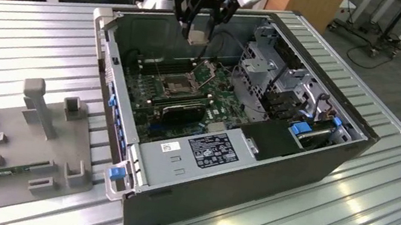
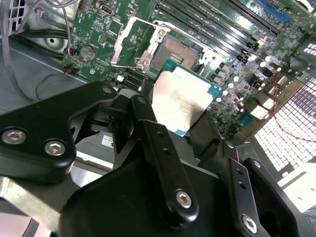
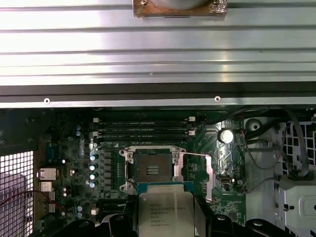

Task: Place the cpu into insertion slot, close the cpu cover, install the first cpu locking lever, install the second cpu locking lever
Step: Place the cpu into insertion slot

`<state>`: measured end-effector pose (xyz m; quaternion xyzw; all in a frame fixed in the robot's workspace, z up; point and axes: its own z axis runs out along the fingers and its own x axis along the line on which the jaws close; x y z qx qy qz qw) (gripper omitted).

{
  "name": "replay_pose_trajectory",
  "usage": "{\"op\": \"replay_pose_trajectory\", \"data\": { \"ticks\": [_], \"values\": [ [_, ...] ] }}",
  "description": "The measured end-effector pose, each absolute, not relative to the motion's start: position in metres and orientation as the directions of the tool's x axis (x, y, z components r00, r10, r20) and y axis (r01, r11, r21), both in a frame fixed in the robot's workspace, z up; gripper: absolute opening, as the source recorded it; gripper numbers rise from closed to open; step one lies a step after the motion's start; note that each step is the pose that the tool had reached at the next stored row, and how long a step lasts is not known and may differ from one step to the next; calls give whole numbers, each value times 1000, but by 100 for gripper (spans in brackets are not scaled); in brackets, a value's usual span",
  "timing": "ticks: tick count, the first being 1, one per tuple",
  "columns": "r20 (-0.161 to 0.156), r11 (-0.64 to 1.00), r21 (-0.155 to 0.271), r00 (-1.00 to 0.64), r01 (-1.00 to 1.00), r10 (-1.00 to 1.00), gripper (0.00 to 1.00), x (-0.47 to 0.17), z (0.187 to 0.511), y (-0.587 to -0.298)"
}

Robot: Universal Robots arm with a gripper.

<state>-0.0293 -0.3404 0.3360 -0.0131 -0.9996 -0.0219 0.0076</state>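
The hand [image 1: 197,36] is hanging over the open computer case [image 1: 271,179], near the case's far wall in the exterior view. It is gripping the chip [image 2: 180,98] by two opposite edges, with one black finger [image 2: 148,123] pressing on each side, so it is only as far open as the chip is wide. The chip is facing silver side up and lying roughly level between the fingers. It is being held in the air above the green circuit board [image 1: 223,101], not touching it.

The socket [image 3: 153,170] is sitting bare on the board, showing its dark square middle inside the metal rim. In both wrist views the chip is appearing just beside the socket, not over its centre and not in it. The cover [image 2: 122,48] is standing swung open, hinged at one side of the socket, with the green board showing through its square cut-out. The long black memory slots [image 3: 143,132] are running along the board on the side of the socket away from the chip.

The case is lying on its side on a ribbed metal tabletop [image 1: 33,42]. On the exterior view's left, close beside the case, a grey stand [image 1: 24,144] is resting with a memory stick [image 1: 11,171] lying in it.
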Motion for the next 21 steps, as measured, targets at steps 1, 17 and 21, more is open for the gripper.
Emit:
{"op": "replay_pose_trajectory", "data": {
  "ticks": [1, 17, 21],
  "values": [
    [16, 999, 44, -1000, 26, 26, 54, -29, 335, -340],
    [16, 999, 43, -1000, 26, 26, 54, -29, 329, -340],
    [16, 999, 44, -1000, 26, 26, 54, -30, 328, -340]
  ]
}}
